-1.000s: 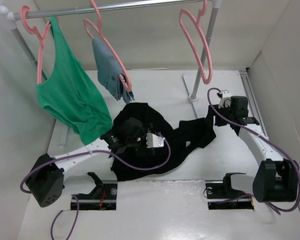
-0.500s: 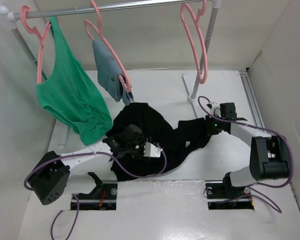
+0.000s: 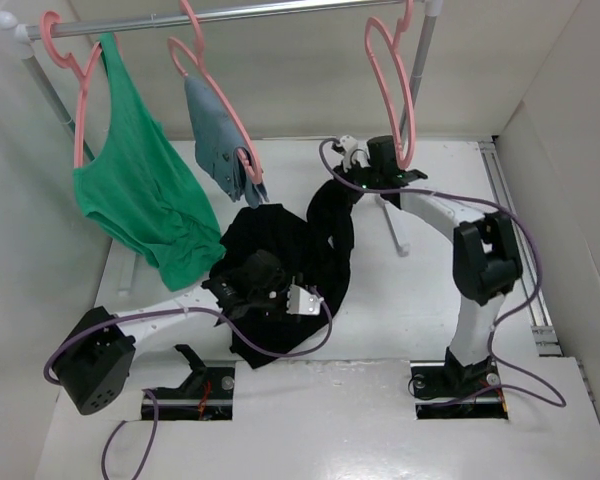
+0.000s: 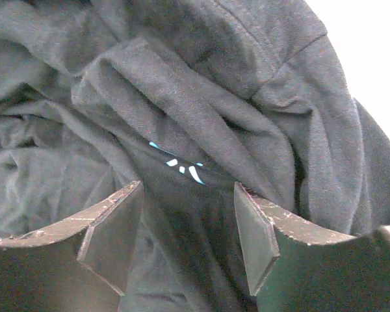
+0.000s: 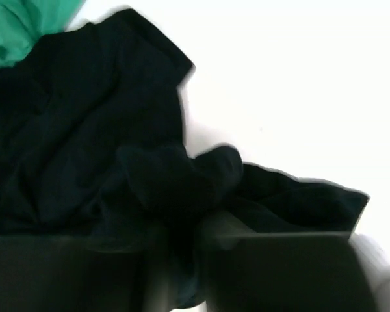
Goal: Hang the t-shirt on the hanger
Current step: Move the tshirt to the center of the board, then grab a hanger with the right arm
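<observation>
The black t-shirt (image 3: 280, 240) lies crumpled on the white table, one end drawn up toward the back. My right gripper (image 3: 352, 178) is shut on that raised end, just below the empty pink hanger (image 3: 390, 90) on the rail. In the right wrist view, black cloth (image 5: 149, 169) runs between the right gripper's (image 5: 182, 260) closed fingers. My left gripper (image 3: 280, 290) sits on the shirt's middle. Seen from the left wrist, the left gripper (image 4: 188, 214) has its jaws half closed round a thick fold, just in front of the blue starburst mark (image 4: 182, 166).
A green tank top (image 3: 140, 200) and a grey-blue garment (image 3: 220, 150) hang on other pink hangers from the rail (image 3: 230, 15). The rack's right post (image 3: 405, 130) stands right behind my right gripper. White walls close in both sides.
My right gripper shut on the shirt's right end and carried it up and left toward the empty hanger. The shirt bunched narrower. My left gripper's jaws narrowed on the cloth.
</observation>
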`<action>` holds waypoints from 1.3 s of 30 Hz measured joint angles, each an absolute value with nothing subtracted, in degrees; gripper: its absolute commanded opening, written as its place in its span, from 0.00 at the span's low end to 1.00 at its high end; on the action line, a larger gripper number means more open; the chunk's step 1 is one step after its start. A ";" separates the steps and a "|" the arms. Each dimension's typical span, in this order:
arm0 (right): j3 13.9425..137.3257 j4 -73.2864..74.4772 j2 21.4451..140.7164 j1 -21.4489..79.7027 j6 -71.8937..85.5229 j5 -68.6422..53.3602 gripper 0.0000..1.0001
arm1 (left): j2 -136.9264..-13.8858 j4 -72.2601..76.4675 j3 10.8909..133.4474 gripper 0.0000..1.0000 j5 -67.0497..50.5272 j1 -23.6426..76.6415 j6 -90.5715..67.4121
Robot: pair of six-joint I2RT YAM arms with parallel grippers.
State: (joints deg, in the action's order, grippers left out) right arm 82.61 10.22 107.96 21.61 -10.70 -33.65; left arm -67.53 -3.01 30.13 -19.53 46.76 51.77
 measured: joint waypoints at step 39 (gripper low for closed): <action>72.25 34.54 59.31 56.40 -17.50 -0.25 0.95 | -48.01 11.57 21.37 0.72 -9.45 42.00 23.88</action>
State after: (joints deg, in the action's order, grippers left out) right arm 72.25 34.54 59.31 56.40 -17.50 -0.25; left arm -48.01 11.57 21.37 -9.45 42.00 23.88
